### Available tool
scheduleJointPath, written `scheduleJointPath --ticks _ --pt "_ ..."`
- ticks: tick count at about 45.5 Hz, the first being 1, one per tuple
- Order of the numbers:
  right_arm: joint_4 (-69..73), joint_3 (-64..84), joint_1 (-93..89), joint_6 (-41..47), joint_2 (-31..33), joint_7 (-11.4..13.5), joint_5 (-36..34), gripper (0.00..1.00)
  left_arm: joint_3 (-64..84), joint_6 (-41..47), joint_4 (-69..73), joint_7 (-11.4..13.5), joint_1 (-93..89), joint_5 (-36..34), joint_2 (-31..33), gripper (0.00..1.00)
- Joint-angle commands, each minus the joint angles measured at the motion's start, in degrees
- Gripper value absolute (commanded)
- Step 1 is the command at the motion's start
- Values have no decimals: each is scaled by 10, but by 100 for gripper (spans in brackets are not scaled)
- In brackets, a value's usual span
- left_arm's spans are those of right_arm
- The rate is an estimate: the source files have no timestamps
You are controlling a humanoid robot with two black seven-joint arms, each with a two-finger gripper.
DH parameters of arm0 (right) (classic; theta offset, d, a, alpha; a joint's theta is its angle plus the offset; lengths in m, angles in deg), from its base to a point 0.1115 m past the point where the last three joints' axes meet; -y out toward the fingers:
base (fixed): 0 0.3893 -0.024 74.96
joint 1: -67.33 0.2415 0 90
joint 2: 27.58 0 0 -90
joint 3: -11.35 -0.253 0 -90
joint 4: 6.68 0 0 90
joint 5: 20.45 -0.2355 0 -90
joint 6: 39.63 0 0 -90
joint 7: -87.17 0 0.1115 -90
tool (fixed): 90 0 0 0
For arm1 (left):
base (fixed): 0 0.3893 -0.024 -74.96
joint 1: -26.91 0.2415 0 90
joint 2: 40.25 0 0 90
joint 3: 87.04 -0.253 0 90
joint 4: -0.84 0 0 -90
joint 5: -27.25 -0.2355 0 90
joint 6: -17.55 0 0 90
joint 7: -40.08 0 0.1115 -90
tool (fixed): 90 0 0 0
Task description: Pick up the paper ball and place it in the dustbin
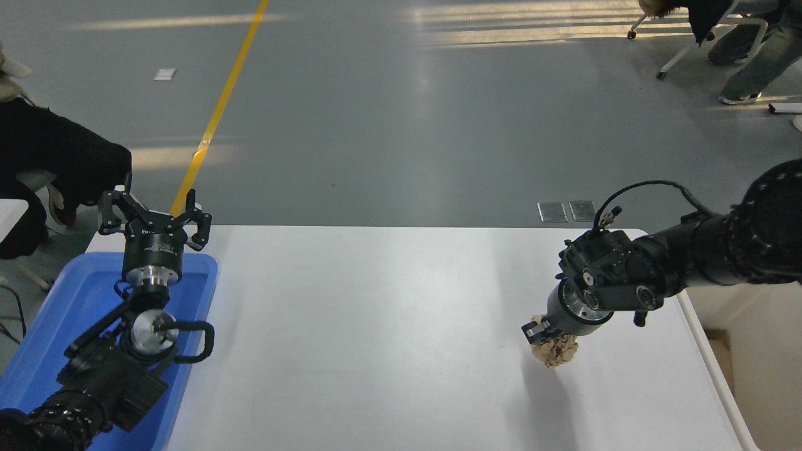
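A blue tray (75, 300) sits at the white table's (376, 326) left end, far left of the working claw. Beyond it, a yellow floor line (219, 106) runs off over grey floor; a seated person's legs (745, 69) show beyond, top right.

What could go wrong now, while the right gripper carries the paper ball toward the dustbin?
1. The paper ball hangs mostly below the right gripper, so the hold may be shallow and the ball could slip onto the table.
2. Only a strip of the dustbin shows at the right edge; releasing too early could leave the ball on its rim or the table.
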Motion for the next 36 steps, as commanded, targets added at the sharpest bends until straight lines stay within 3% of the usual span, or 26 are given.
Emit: scheduleJointPath --ticks 1,7,19,36 --pt "112 70 279 113 53 -54 -72 0 -1 0 0 -1 0 0 1 99" --pt "115 93 397 208 50 -85 -91 0 -1 -1 0 -1 0 0 1 99" --pt "134 94 510 222 42 -87 -92 0 -1 0 0 0 0 0 0 99" --pt "127 126 499 222 36 -82 -80 0 -1 -1 0 -1 0 0 0 99"
